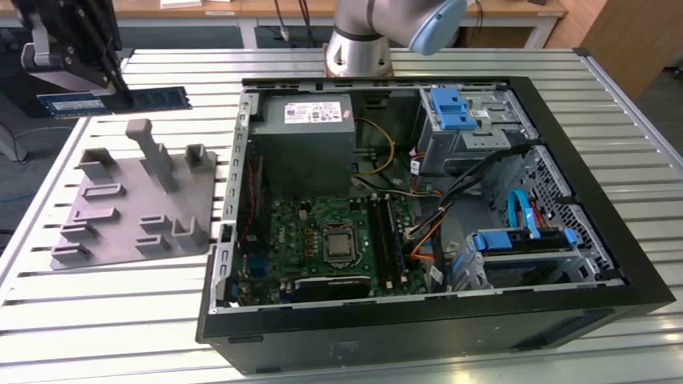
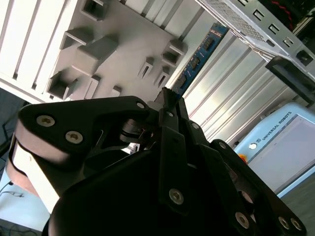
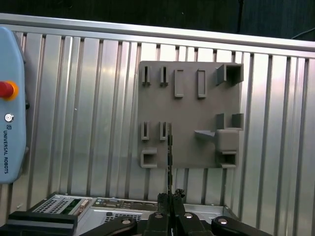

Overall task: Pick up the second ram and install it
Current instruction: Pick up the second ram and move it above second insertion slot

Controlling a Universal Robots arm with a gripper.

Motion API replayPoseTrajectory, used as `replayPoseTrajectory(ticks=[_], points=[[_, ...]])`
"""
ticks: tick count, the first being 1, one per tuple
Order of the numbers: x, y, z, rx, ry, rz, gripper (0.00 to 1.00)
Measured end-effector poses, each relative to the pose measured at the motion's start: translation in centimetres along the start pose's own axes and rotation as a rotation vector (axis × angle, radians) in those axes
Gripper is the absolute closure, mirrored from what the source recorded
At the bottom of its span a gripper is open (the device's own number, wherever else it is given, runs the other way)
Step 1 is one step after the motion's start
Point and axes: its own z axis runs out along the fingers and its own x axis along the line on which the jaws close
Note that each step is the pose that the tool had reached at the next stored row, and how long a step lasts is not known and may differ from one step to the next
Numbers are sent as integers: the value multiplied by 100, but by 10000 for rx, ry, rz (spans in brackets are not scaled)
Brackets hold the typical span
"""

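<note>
Ribbed aluminium table [image 1: 128, 320] carries an open PC case [image 1: 597, 264] lying on its side, w/ the motherboard [image 1: 309, 232] facing up. Black RAM slot rails [image 1: 382, 232] run beside the CPU socket [image 1: 339, 244], and the PSU [image 1: 304, 132] sits toward the arm base [image 1: 357, 48]. On the exterior view's left of the case is the grey tray [image 1: 128, 208] w/ upright blocks.

The gripper [image 1: 113, 90] hangs over the table beyond the tray, near the exterior view's top-left corner. Its fingers are pinched nearly closed on the second ram [image 1: 160, 99], a blue-green stick gripped approx mid-length, held level & clear of both table and tray.

In the first wrist view the second ram [image 3: 170, 157] shows edge-on, a thin line running out from btwn the fingertips [image 3: 162, 200] above the tray [image 3: 192, 98]. In the second wrist view the stick's dark chips show on its blue face [image 2: 199, 56]. A pale blue teach pendant [image 3: 10, 98] lies at the table edge, well apart from the tray.
</note>
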Motion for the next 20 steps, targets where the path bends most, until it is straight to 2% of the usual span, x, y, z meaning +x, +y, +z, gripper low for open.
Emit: replayPoseTrajectory(ticks=[20], points=[[35,-511,-3,-24,-1,0,86]])
